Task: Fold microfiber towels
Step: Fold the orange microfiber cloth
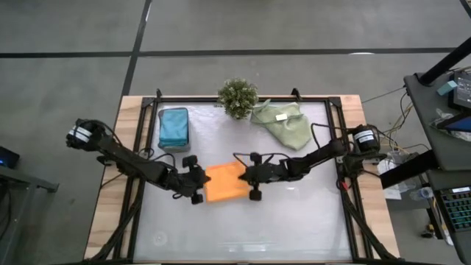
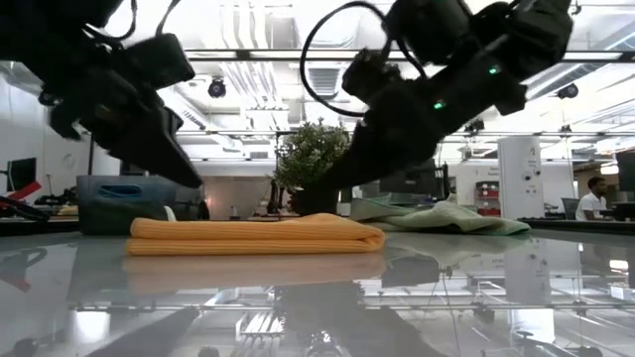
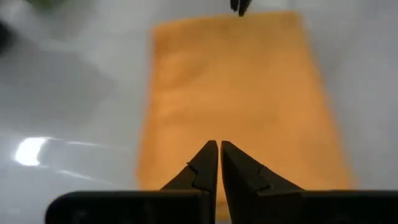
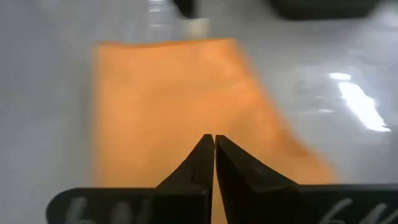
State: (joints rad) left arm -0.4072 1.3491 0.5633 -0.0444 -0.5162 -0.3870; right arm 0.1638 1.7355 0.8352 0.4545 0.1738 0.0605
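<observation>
We begin with the table (image 1: 294,221), where both arms meet over the middle: the left gripper (image 1: 197,179) sits at one short end of the orange towel (image 1: 224,182) and the right gripper (image 1: 252,177) at the other, each with its jaws pressed together and, as far as we can tell, holding no cloth. The towel lies flat as a long folded rectangle, so we judge one fold is made and the next move calls for reopening the jaws, pinching one end and carrying it over to the other. Behind, the folded teal towels (image 1: 174,126) rest in the tray (image 1: 161,145) at the far left, the green towel (image 1: 285,122) lies crumpled at the far right, and the plant (image 1: 238,96) stands between them. Only the low view shows the orange towel's doubled layers; only the wrist views show the fingertips closed over it.
</observation>
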